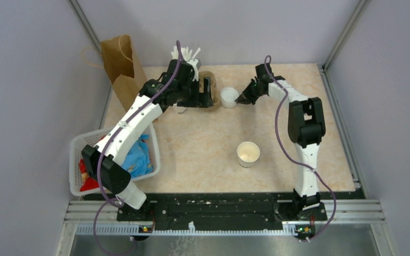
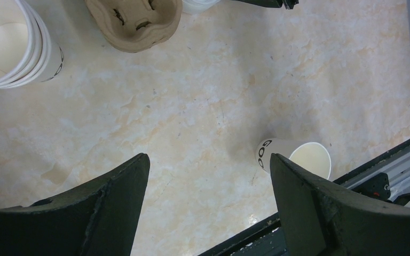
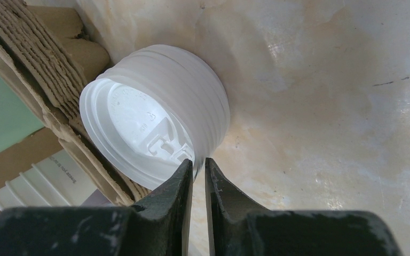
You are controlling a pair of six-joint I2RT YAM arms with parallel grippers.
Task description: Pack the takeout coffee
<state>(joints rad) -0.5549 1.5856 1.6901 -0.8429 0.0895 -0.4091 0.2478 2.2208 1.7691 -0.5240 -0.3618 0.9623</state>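
Two steps are still lacking, I judge: lidding and bagging. At 11 o'clock the paper bag [image 1: 118, 64] is standing by. The left gripper [image 2: 208, 160] is hanging spread wide, holding nothing. At 5 o'clock the cup [image 1: 248, 153] is standing open, without lid. At 12 o'clock the right gripper [image 3: 196, 162] is pinching the rim of the top lid [image 3: 139, 117].

From above and behind the arms, the overhead camera takes in the whole desk [image 1: 203, 138]. The left wrist camera looks down from high on the lone paper cup [image 2: 296, 156] near the near edge, shared with the overhead view; the right wrist camera sits close on the stack of lids [image 3: 155, 106].
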